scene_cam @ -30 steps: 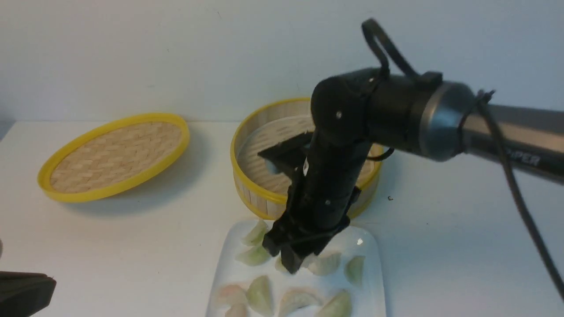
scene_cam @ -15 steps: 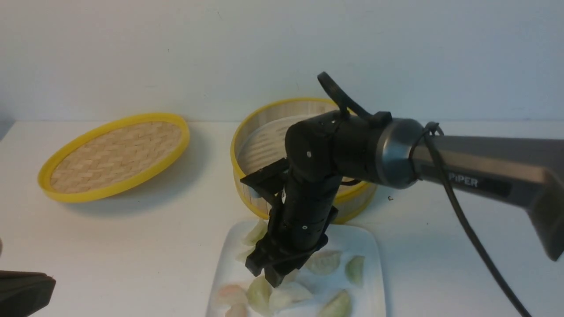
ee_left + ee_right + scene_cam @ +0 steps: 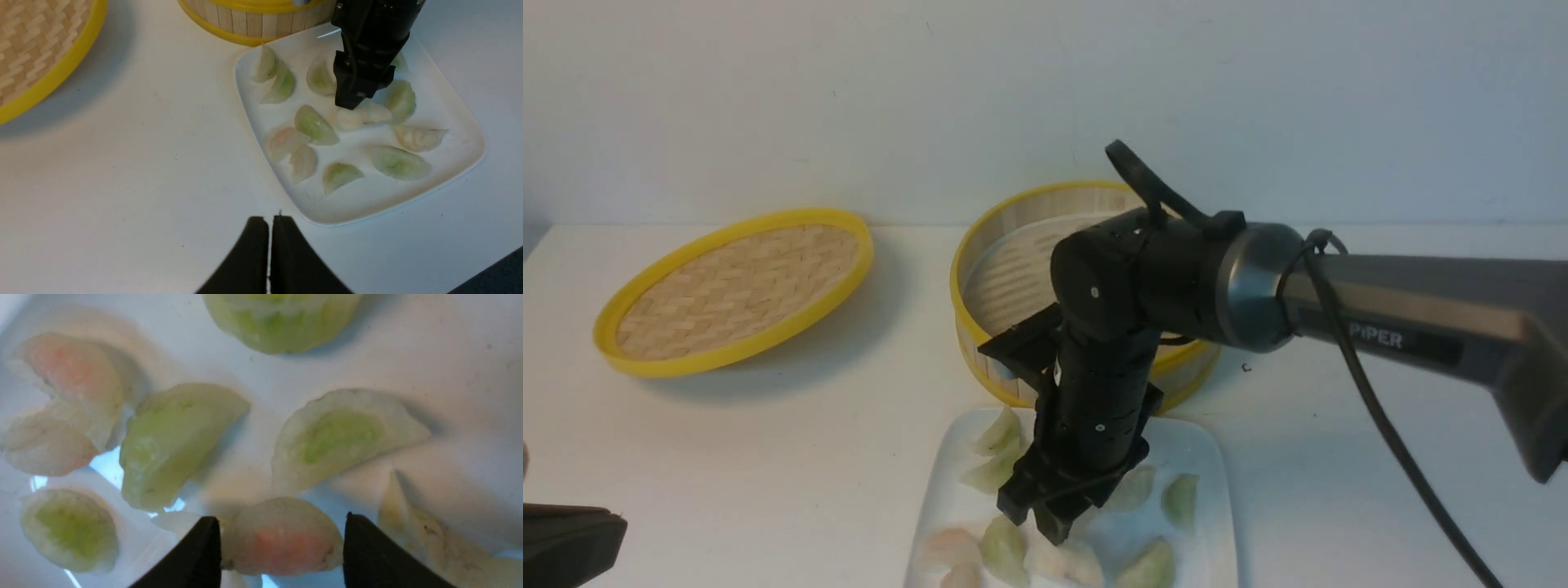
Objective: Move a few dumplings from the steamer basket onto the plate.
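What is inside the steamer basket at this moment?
The visible floor of the steamer basket shows only bare pale slats, with nothing lying on them. The right arm covers its near right part, so anything there cannot be seen.

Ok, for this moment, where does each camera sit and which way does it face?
Front view: between the arms, facing forward over woven lid, steamer basket and plate; shows right arm, right gripper, part of left gripper.
Left wrist view: on the left wrist, looking past the shut left gripper toward the plate.
Right wrist view: on the right wrist, close above the plate; fingertips flank a pinkish dumpling.
Shared: both wrist views show the plate and that dumpling.
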